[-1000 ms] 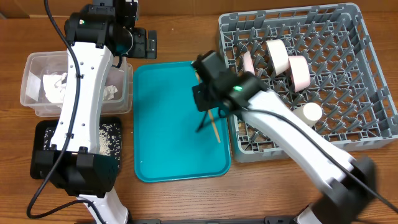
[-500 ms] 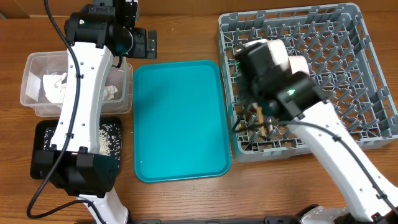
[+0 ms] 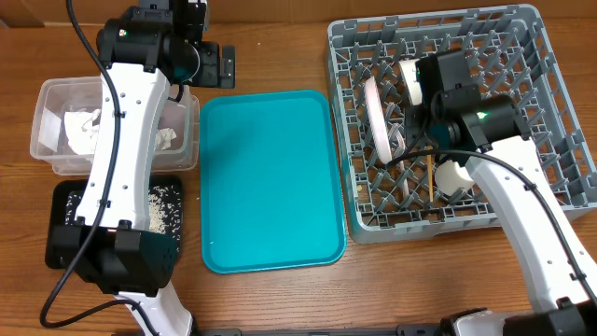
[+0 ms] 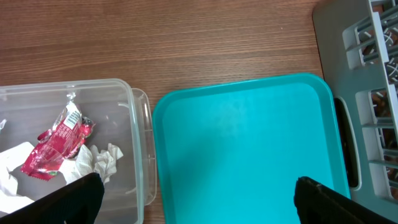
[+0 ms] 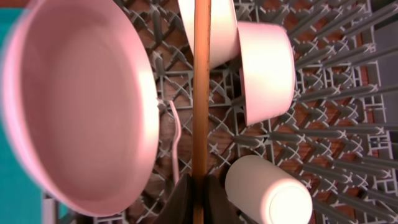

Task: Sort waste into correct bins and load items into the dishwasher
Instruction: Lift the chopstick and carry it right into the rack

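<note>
Your right gripper (image 5: 199,194) has its fingers closed tight on the lower end of the thin wooden stick (image 5: 201,93), a straight, pale tan rod with a smooth, even surface that runs up the middle of the wrist view. It hangs over the grey dish rack (image 3: 560,191), between the pale pink plate (image 5: 81,112), standing on edge among the pegs on one side, and the two white bowls (image 5: 267,68), tipped on their sides on the other. A white cup (image 5: 267,194) lies just beside the fingers, and a white fork (image 5: 176,146) sits down in the grid by the plate. You cannot tell whether the stick's far tip touches the rack. Your left gripper (image 4: 198,186) is spread wide and holds nothing, above the teal tray (image 4: 249,124) and near the clear tub (image 4: 138,143) that holds the red wrapper (image 4: 55,140) and napkins (image 4: 102,160)
</note>
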Available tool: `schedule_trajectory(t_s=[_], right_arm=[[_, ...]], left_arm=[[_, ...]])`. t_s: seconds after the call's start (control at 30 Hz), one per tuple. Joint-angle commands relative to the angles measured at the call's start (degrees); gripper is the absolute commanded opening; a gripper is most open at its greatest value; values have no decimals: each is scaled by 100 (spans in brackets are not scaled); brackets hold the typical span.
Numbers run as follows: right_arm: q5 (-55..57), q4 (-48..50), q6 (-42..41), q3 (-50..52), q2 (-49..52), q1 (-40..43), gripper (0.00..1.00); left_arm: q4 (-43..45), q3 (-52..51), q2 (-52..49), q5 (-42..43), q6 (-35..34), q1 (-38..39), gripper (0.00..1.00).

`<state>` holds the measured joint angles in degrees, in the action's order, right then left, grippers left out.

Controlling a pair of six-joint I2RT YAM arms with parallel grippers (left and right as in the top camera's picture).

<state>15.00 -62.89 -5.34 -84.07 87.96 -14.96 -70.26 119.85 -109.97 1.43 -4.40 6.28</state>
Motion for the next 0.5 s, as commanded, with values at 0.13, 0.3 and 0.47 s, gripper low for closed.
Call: schedule_trajectory(t_s=[0.13, 0.3, 0.47], right_arm=[[-118, 702, 435, 686, 201, 79, 4], [-116, 1110, 461, 1003, 229, 81, 4], [-116, 1506, 737, 1327, 240, 90, 4]], left_arm=[[4, -15, -39, -37, -96, 11, 100], [4, -15, -39, -35, -96, 11, 100], [4, -15, -39, -37, -96, 11, 100]])
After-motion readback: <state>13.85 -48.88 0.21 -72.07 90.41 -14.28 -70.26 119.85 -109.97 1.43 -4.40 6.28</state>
